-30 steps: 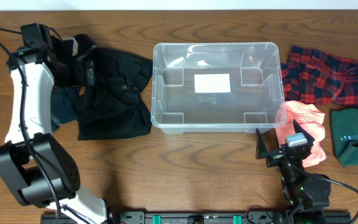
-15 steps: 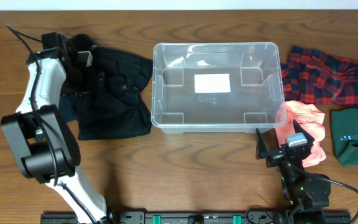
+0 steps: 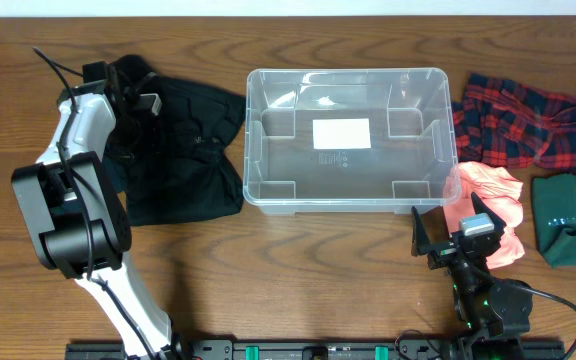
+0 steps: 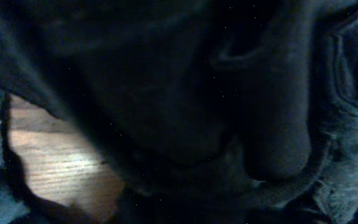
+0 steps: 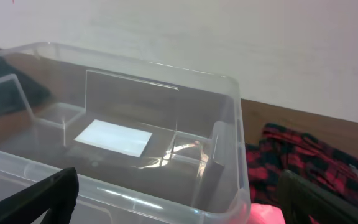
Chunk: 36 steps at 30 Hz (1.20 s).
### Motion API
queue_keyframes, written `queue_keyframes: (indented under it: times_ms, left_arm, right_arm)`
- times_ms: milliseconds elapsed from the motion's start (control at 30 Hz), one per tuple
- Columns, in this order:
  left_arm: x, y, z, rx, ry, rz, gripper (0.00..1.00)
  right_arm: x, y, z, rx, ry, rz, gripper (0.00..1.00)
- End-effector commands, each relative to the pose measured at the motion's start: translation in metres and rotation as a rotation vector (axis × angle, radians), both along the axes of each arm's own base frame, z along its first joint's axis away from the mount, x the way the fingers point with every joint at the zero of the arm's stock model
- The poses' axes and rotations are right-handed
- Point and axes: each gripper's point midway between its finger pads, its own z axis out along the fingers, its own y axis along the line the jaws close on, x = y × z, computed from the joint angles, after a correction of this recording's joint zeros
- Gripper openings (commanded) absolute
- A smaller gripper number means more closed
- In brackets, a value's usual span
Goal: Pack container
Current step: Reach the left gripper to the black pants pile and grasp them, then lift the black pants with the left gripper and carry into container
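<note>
Overhead, I am seeing the large clear rectangular plastic container (image 3: 251,140) sitting empty on the middle of the brown wooden surface (image 3: 298,270), so packing is, I judge, barely starting. My left pincer (image 3: 128,108) is pressing into the crumpled black garment (image 3: 183,150); whether it is clamped, I cannot tell. My right pincer (image 3: 450,222) is waiting with fingers apart beside the coral cloth (image 3: 488,190); the red plaid cloth (image 3: 528,125) and the folded green cloth (image 3: 568,220) are lying unpacked.

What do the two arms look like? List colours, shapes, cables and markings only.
The left arm has a long white link between bulky black joints, with a thin black cable at its far end. The right arm is black with small green lights; its gripper has a pale grey block and flat black fingers. No lettering is readable.
</note>
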Motion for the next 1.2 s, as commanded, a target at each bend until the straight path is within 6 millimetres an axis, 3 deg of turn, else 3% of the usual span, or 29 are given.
queue_keyframes:
  times_ms: [0, 167, 300, 467, 867, 1000, 1167]
  left_arm:
    - [-0.005, 0.005, -0.011, 0.017, 0.032, 0.006, 0.06]
    - [0.001, 0.005, 0.001, 0.005, 0.017, 0.096, 0.06]
    - [0.007, 0.0, 0.032, -0.026, -0.04, 0.127, 0.06]
    - [0.01, -0.002, 0.087, -0.023, -0.164, 0.148, 0.06]
    - [0.003, -0.006, 0.245, -0.02, -0.587, 0.275, 0.06]
    - [-0.007, -0.024, 0.277, -0.07, -0.656, 0.316, 0.06]
    - [-0.017, -0.058, 0.301, -0.147, -0.695, 0.326, 0.06]
  right_arm:
    - [0.0, -0.004, -0.001, -0.01, -0.002, -0.016, 0.99]
    - [0.0, -0.004, -0.001, -0.01, -0.002, -0.016, 0.99]
    - [0.0, -0.004, -0.001, -0.01, -0.002, -0.016, 0.99]
    - [0.0, -0.004, -0.001, -0.01, -0.002, -0.016, 0.99]
    - [0.0, -0.004, -0.001, -0.01, -0.002, -0.016, 0.99]
    - [0.0, -0.004, -0.001, -0.01, -0.002, -0.016, 0.99]
    - [0.0, -0.004, -0.001, -0.01, -0.002, -0.016, 0.99]
